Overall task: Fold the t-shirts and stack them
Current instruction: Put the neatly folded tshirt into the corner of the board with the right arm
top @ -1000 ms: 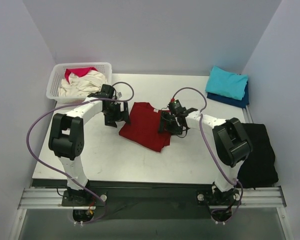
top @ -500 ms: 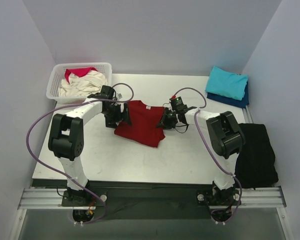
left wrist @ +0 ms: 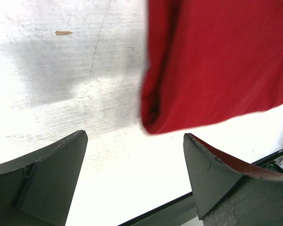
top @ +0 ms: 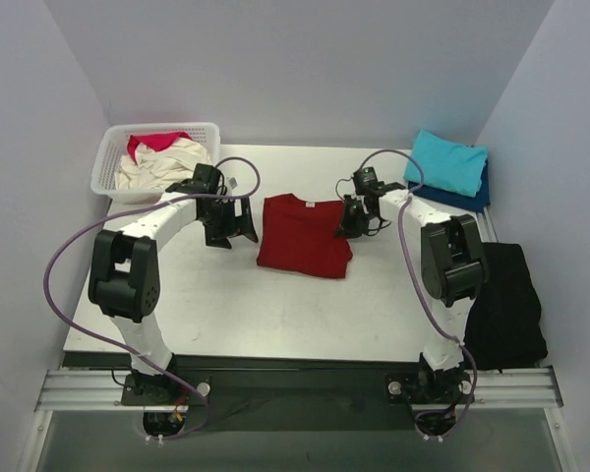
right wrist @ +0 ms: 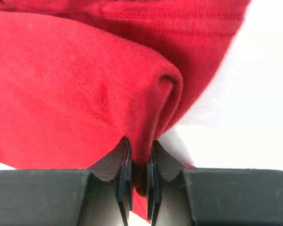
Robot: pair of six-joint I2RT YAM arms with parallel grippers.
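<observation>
White table (top: 206, 295) between pale lavender walls, folded dark red t-shirt (top: 303, 236) lay mid-table toward the far edge, right gripper (right wrist: 139, 141) pinched a fold at its right edge, left gripper (left wrist: 134, 136) stood spread wide and empty beside its left edge

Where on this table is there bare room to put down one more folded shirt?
Most room: the near strip of table, between the folded dark red t-shirt and the arm bases. A narrower strip lies behind that shirt, between the white lattice basket and the turquoise folded t-shirt. The shirt's sides are crowded by the left fingers and right fingers.
</observation>
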